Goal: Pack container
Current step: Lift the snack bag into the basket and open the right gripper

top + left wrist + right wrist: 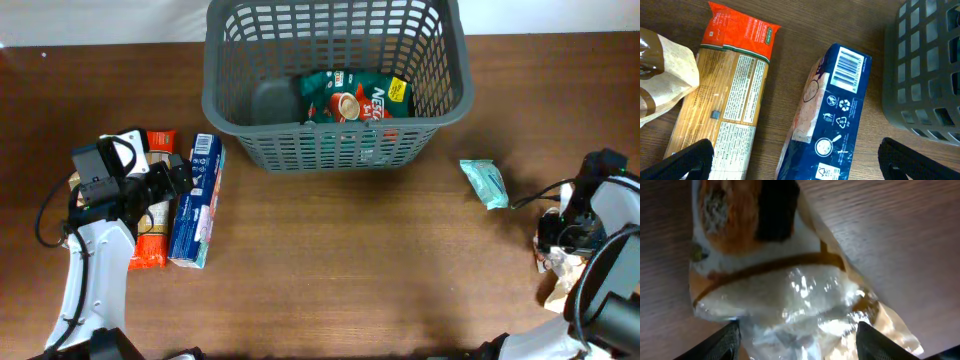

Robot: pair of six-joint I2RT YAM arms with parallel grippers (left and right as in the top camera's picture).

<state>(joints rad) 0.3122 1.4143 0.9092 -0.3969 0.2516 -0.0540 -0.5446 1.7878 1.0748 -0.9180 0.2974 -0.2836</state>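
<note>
The dark grey slotted container stands at the back middle with a green coffee packet inside; its corner shows in the left wrist view. My left gripper is open, with its fingers pointing toward a blue packet lying on the table. In the overhead view the left gripper is over the orange packet. My right gripper is open, straddling a clear and tan bread packet. In the overhead view it is at the right edge.
An orange spaghetti packet lies left of the blue one, with a brown and white bag beside it. A teal packet lies right of the container.
</note>
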